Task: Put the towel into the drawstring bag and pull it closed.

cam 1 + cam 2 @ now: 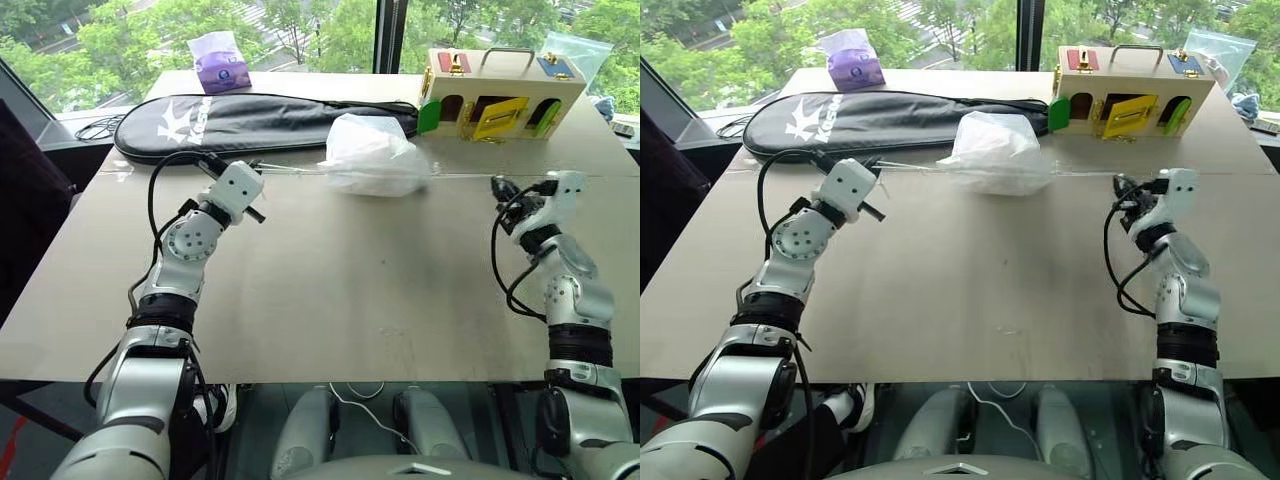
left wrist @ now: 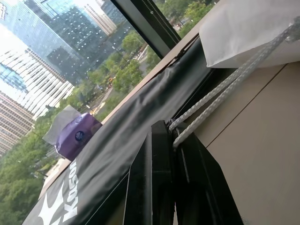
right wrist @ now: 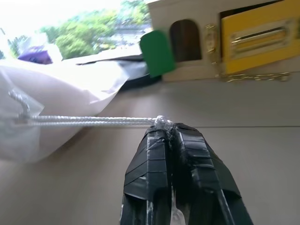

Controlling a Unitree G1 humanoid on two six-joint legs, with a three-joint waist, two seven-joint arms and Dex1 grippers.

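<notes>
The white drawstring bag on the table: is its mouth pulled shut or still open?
Cannot tell. The drawstring bag lies bunched, its cords stretched taut between the left pincer and right pincer, both shut on them; its mouth is not clearly visible.

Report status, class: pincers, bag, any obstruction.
Left pincer shut on cord, right pincer shut on opposite cord. Drawstring bag bunched between them, cords taut. Racket cover behind, nothing blocking.

A wide grey-brown bench (image 1: 330, 290), made of two boards meeting at a seam, stands against tall windows (image 1: 330, 25) split by a dark vertical frame (image 1: 388, 35). Daylight comes in from outside, where green treetops (image 1: 120, 40) spread below. The left wrist view shows glass high-rise buildings (image 2: 42, 42) beyond the trees.
</notes>
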